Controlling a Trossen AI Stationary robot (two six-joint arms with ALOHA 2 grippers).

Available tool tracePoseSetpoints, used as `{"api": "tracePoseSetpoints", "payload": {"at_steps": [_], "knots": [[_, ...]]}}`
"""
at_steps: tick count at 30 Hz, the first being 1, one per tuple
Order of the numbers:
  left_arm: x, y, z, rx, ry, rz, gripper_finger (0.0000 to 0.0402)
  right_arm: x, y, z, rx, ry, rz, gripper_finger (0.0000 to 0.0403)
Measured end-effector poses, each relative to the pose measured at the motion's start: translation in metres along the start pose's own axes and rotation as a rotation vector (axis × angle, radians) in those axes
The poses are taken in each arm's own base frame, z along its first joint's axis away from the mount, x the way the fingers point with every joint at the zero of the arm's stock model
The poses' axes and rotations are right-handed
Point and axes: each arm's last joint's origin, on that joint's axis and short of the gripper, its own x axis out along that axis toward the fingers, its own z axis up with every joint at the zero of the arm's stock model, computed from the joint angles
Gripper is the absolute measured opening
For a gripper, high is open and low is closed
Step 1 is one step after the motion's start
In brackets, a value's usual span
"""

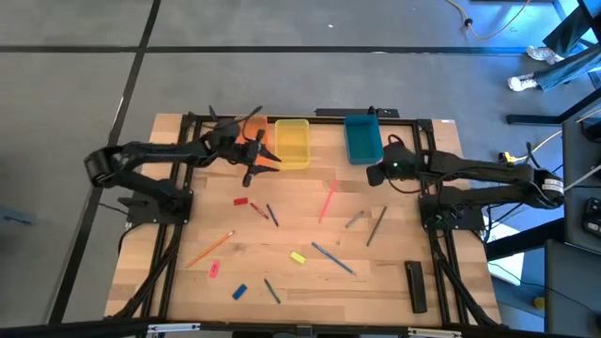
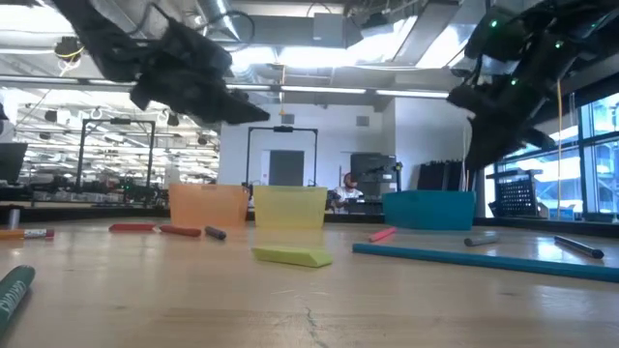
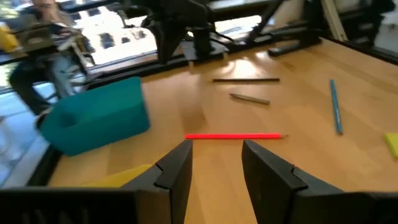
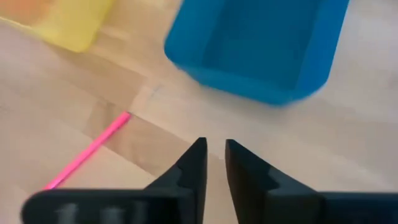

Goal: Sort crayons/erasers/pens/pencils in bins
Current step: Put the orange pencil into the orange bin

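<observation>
Loose erasers, among them the yellow eraser (image 1: 298, 256), lie nearest on the table (image 1: 394, 286). Farther back, the left gripper (image 3: 216, 163), fingers spread and empty, hangs by the orange bin (image 1: 252, 132). The right gripper (image 4: 215, 163), slightly parted and empty, hovers just short of the teal bin (image 4: 261, 43). Judging from this, neither should descend straight onto an item just yet. No readable writing anywhere.

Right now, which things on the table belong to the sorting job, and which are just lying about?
Job:
orange bin
yellow bin
teal bin
yellow eraser
blue eraser
red eraser
pink pencil
blue pencil

Lying about:
long black bar
</observation>
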Motion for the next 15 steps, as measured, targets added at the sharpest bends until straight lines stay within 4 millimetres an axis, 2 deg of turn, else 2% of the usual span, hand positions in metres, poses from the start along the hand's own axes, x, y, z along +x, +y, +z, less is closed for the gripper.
{"api": "tracePoseSetpoints", "payload": {"at_steps": [3,6,9,15], "knots": [[0.014,0.008,-0.004,-0.004,0.019,-0.023,0.0131,0.01,0.002,-0.004,0.068,0.045,-0.032,0.0083],[0.026,0.017,-0.008,-0.021,0.038,-0.031,0.0131,0.016,0.011,-0.002,0.124,0.089,0.013,0.0096],[0.037,0.025,-0.012,-0.034,0.052,-0.038,0.0131,0.02,0.023,0.002,0.075,0.087,0.036,0.0108],[0.055,0.04,-0.016,-0.041,0.115,-0.016,0.0131,0.024,0.033,0.013,-0.052,0.012,-0.033,0.0116]]}}
